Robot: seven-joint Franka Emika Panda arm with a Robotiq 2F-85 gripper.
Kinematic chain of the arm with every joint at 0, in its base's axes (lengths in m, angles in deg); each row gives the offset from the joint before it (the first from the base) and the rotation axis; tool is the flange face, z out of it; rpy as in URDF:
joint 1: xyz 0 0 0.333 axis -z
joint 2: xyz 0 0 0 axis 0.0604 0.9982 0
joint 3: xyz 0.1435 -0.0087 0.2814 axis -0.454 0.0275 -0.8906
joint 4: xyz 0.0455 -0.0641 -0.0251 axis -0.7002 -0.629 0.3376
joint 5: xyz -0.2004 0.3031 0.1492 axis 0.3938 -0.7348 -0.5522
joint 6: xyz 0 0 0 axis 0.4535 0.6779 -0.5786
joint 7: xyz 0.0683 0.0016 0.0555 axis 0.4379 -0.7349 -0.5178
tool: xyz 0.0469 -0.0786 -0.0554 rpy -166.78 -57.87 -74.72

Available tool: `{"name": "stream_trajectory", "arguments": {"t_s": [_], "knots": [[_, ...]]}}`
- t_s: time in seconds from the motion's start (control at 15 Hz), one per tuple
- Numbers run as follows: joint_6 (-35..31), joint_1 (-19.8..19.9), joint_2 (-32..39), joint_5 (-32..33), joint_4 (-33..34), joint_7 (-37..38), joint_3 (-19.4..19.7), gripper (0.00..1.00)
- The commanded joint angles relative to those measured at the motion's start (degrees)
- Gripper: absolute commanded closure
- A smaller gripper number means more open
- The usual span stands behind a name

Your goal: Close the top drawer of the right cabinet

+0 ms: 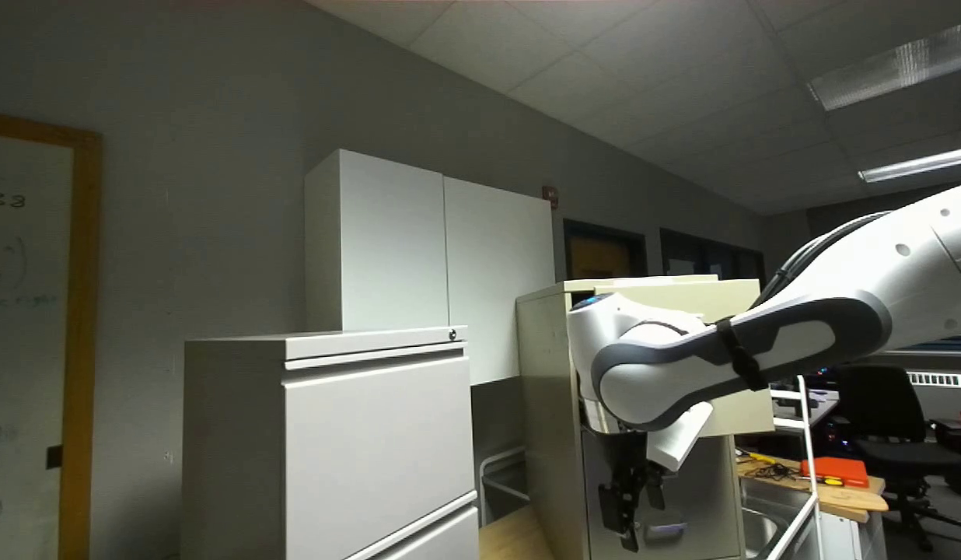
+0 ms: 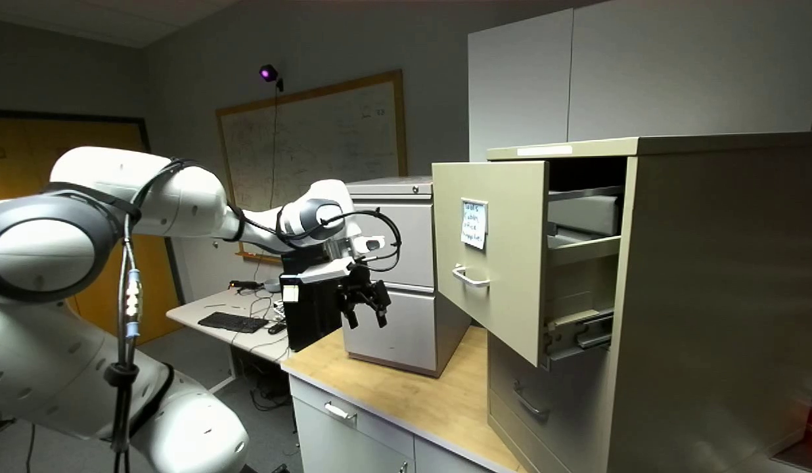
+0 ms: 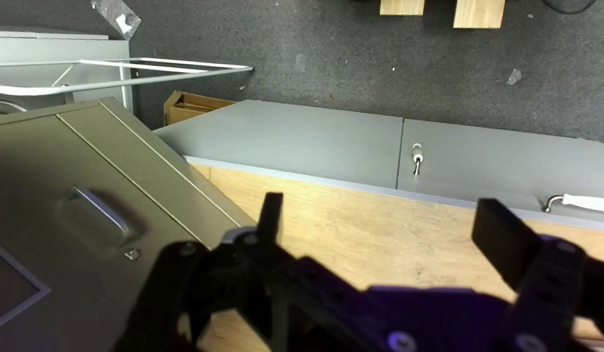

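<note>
Wooden countertop point(image 2: 412, 397) below, free air parts the spread end effector point(image 2: 366, 320) from the jutting edge of the top drawer point(image 2: 511, 256).

In an exterior view, the top drawer point(image 2: 511, 263) right of centre is plain beige, as is the cabinet point(image 2: 715, 295) far right; the arm point(image 2: 182, 210) at left is white with grey rings, the gripper point(image 2: 366, 320) near centre black. Wrist view: speckled grey carpet point(image 3: 321, 63) at top, yellowish wood-grain counter point(image 3: 370, 234) at centre.
</note>
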Motion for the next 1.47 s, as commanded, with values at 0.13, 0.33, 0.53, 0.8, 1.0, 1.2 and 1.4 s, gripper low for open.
{"name": "stream_trajectory", "arguments": {"t_s": [0.13, 0.33, 0.53, 0.8, 1.0, 1.2, 1.4], "knots": [[-2.96, -0.39, -1.63, 3.14, -0.24, 5.26, -0.77, 0.00], [-7.06, 1.19, -3.18, 8.63, -0.86, 11.40, -2.80, 0.27], [-9.66, 2.90, -5.05, 13.53, -0.56, 17.53, -3.39, 0.46], [-12.69, 6.60, -7.94, 16.47, -0.19, 24.62, -2.43, 0.78], [-16.32, 10.88, -9.11, 17.59, -0.43, 29.84, -1.96, 1.00], [-21.86, 15.43, -8.66, 19.19, 0.01, 36.26, -2.52, 1.00], [-28.16, 19.60, -7.86, 22.83, 0.58, 44.20, -3.83, 1.00]]}}
